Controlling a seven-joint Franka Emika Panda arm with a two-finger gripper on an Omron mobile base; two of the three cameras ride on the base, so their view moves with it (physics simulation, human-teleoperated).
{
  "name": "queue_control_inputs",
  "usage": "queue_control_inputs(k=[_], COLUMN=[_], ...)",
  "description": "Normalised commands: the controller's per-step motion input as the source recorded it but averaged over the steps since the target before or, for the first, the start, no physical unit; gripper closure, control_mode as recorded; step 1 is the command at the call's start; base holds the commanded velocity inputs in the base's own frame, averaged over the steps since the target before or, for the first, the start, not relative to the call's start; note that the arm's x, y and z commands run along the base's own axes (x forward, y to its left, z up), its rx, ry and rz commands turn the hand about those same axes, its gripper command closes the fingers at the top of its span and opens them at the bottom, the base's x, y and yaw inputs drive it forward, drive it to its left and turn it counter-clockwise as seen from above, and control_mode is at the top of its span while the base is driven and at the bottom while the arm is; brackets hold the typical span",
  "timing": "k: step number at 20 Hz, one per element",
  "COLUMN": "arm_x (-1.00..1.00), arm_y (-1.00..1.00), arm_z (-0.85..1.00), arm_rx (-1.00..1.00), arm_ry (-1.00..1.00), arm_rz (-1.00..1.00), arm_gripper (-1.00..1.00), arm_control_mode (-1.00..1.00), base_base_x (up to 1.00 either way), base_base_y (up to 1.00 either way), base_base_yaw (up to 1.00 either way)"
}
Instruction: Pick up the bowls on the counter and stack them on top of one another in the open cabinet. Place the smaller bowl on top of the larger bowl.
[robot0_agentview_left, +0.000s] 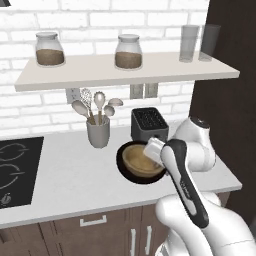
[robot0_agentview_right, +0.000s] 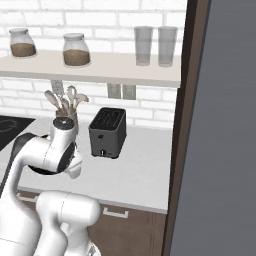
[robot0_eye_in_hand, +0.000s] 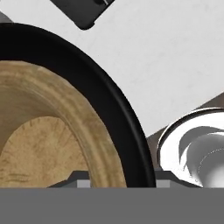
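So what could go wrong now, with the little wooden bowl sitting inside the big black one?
1. The end effector straddles the rims of the wooden bowl and the black bowl. A pinch there might catch both, or let one slip.
2. The stack sits near the counter front edge, so a nudge could push it off.
3. Lifting to the shelf, the bowls might bump the toaster or the jar.
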Motion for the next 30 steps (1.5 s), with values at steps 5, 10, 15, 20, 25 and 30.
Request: queue_control_inputs(k=[5,10,15,20,25,30], arm_x=[-0.3,-0.36,-0.41,-0.28,-0.2,-0.04], arm_y=[-0.27,-0.34,-0.34,-0.21,-0.25,-0.26], arm_z=[0.64,0.79,0.92,0.93,0.79,0.56], arm_rx=[0.0,0.0,0.0,0.0,0.0,0.0], arm_ry=[0.0,0.0,0.01,-0.02,-0.1,-0.18], arm_rz=[-0.51,-0.45,-0.35,-0.26,-0.07,0.0], arm_gripper=[1.0,1.0,1.0,1.0,1.0,1.0], arm_control_mode=[-1.0,-1.0,-1.0,-1.0,-1.0,-1.0], base_base_x=[0.0,0.0,0.0,0.0,0.0,0.0], base_base_y=[0.0,0.0,0.0,0.0,0.0,0.0], base_base_yaw=[0.0,0.0,0.0,0.0,0.0,0.0])
